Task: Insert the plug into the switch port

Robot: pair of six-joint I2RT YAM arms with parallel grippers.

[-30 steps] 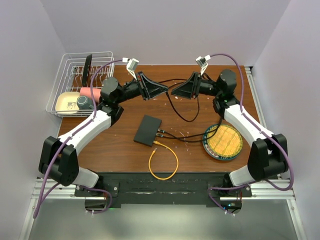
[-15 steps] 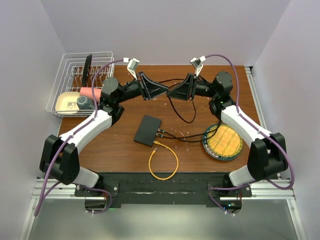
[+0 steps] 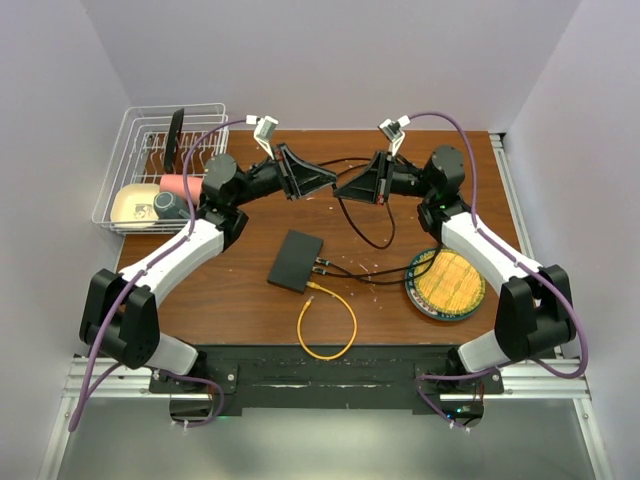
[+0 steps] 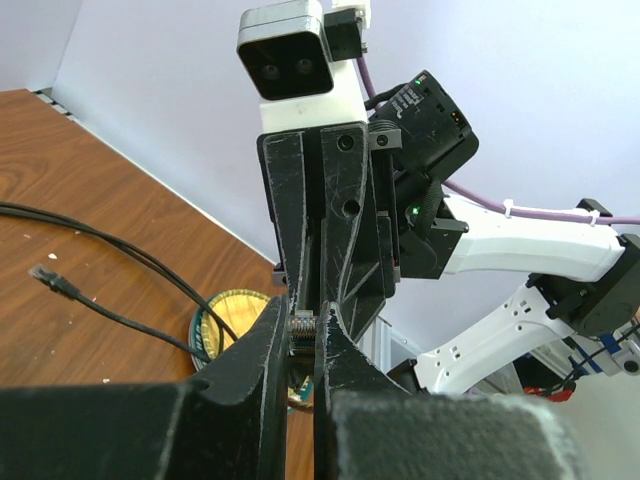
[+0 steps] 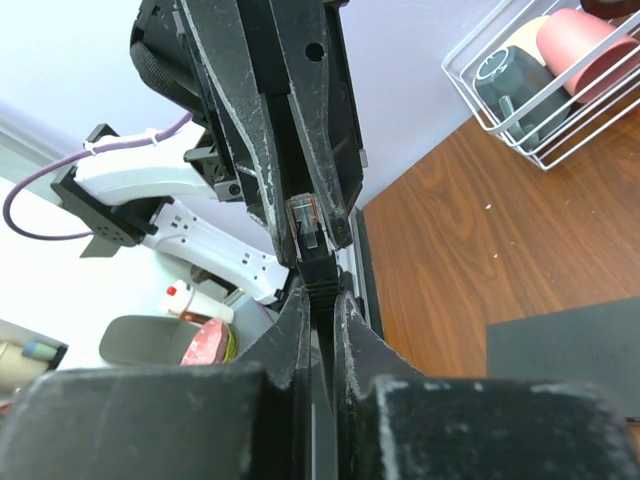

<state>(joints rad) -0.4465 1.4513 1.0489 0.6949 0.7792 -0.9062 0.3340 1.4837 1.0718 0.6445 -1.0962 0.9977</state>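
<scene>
Above the back of the table my two grippers meet tip to tip. A clear plug [image 4: 303,328] on a black cable [image 3: 366,231] sits between them. My left gripper [image 3: 329,180] is shut on the plug's clear head, seen in its own view [image 4: 303,338]. My right gripper [image 3: 348,186] is shut on the plug's black boot [image 5: 322,272] just behind the head [image 5: 306,222]. The switch [image 3: 296,260], a flat black box, lies on the table below and nearer, with two black cables plugged into its right edge. A corner of the switch [image 5: 570,340] shows in the right wrist view.
A yellow cable [image 3: 330,322] loops in front of the switch. A round yellow-and-dark plate [image 3: 446,283] lies at the right. A white wire rack [image 3: 150,170] with cups stands at the back left. A loose black plug end [image 4: 48,275] lies on the wood.
My right gripper has moved left to meet the left gripper and has shut on the plug's boot. The left gripper has held still with the plug.
</scene>
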